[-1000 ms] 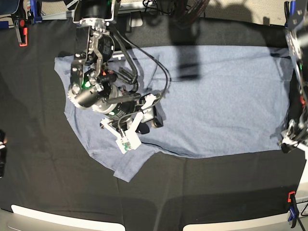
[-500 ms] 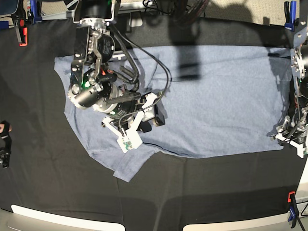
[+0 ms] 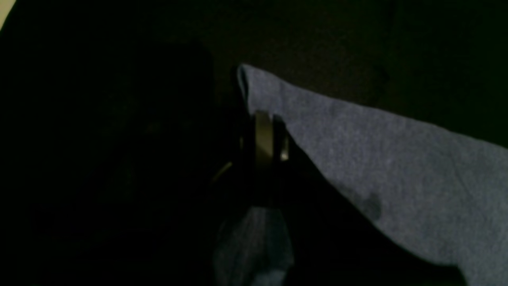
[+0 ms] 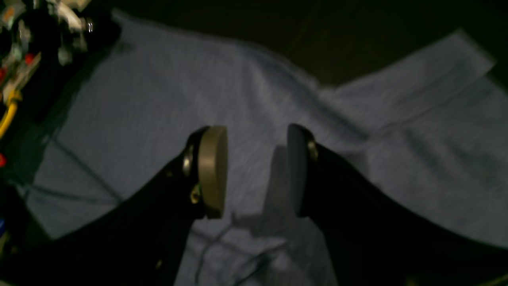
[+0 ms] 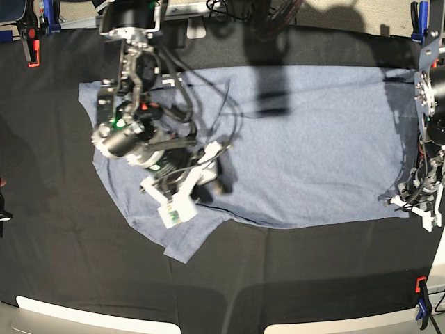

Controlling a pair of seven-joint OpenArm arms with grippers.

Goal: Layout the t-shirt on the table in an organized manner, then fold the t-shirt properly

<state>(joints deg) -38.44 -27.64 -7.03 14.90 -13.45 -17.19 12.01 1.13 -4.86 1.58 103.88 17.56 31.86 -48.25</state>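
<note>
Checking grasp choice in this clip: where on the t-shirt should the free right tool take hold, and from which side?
The short sleeve poking out over the table near the right tool, probably. Its corner lies single and free of the t-shirt body, so come down from above at its outer edge. The left tool already pinches the opposite hem corner.

Blue-grey heathered t-shirt [image 5: 313, 146] lay spread flat, plain side up, across black cloth table [image 5: 62, 264], one sleeve pointing forward.
</note>
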